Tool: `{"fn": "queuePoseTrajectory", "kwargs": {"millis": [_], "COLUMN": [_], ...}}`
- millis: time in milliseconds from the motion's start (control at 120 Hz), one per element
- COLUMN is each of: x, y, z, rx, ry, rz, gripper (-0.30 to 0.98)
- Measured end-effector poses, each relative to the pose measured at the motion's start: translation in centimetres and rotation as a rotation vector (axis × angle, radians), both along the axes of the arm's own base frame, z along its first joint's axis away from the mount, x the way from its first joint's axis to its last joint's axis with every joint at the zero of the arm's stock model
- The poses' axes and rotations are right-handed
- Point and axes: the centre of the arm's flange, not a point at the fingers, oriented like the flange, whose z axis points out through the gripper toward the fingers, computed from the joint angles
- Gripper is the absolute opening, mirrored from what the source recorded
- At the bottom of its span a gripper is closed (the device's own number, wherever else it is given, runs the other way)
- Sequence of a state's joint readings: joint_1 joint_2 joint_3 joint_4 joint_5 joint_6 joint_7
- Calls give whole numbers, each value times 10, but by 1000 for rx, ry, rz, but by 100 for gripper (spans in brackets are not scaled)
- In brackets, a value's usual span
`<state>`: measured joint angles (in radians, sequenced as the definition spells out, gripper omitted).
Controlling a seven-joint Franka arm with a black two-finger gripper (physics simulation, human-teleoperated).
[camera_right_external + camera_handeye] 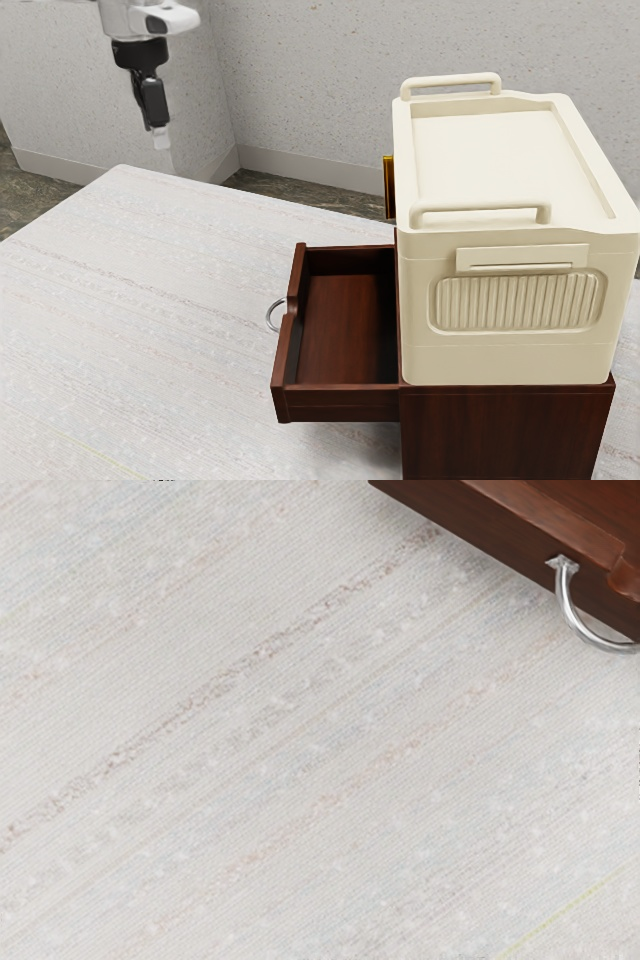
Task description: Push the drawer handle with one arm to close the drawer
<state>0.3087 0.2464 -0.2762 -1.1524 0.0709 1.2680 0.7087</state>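
While the drawer (340, 325) stands open, jutting from the dark red-brown cabinet (500, 432) toward the exterior view's left, the pincer (161, 138) hangs at the far left of that view, pointing down and well apart from the handle (275, 316). Whether the pincer is spread or pressed together, I cannot tell. The handle is a curved silver loop on the outer face of the drawer's front, about midway between its near and far ends, where the top edge of the front dips. In the wrist view the loop bows out from a small bracket on the dark wood, over the pale, streaked desk (130, 330).

On top of the cabinet rests a cream box (510, 160), with one rail along the near side of its top and another along the far side. Its near face carries a ribbed panel (515, 302) below a slotted plate. Just beside the box, on its left and toward the far end, is a narrow gold-coloured piece (390, 187). Beyond the desk are a speckled wall (310, 80) and a dark, mottled floor (30, 200)
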Motion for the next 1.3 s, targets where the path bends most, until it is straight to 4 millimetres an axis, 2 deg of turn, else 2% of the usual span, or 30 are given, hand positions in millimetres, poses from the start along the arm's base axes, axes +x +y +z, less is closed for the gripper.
{"fn": "queuePoseTrajectory", "kwargs": {"millis": [108, 142, 175, 208, 225, 250, 275, 308, 358, 392, 433, 483, 558, 633, 675, 750, 850, 908, 992, 1067, 1167, 1233, 1300], "x": [-1, -7, -39, -86, -112, -142, -160, -172, -190, -219, -264, -297, -316, -317, -315, -303, -275, -252, -217, -196, -173, -152, -141], "y": [8, 9, 10, 11, 10, 9, 4, 4, 22, 40, 55, 55, 44, 41, 41, 43, 49, 50, 48, 52, 34, 19, 10], "z": [-1, 9, 57, 111, 132, 150, 157, 145, 114, 86, 43, -2, -54, -113, -137, -161, -185, -195, -192, -198, -219, -224, -227], "rx": [-20, -16, 19, 61, 82, 104, 110, 100, 67, 38, -5, -24, -31, -36, -32, -13, -8, -3, 15, 13, 3, -2, -8], "ry": [7, -8, -76, -153, -173, -185, -174, -112, -4, 51, 89, 112, 128, 153, 142, 94, 56, 49, 17, 2, -4, -26, -44], "rz": [-59, -76, -75, -61, -51, -41, -51, -60, -39, -7, 18, 4, -60, -119, -150, -198, -241, -247, -241, -215, -226, -239, -238], "gripper": [68, 68, 68, 68, 68, 68, 68, 68, 68, 68, 68, 66, 63, 53, 47, 38, 27, 23, 18, 12, 3, 0, -3]}}
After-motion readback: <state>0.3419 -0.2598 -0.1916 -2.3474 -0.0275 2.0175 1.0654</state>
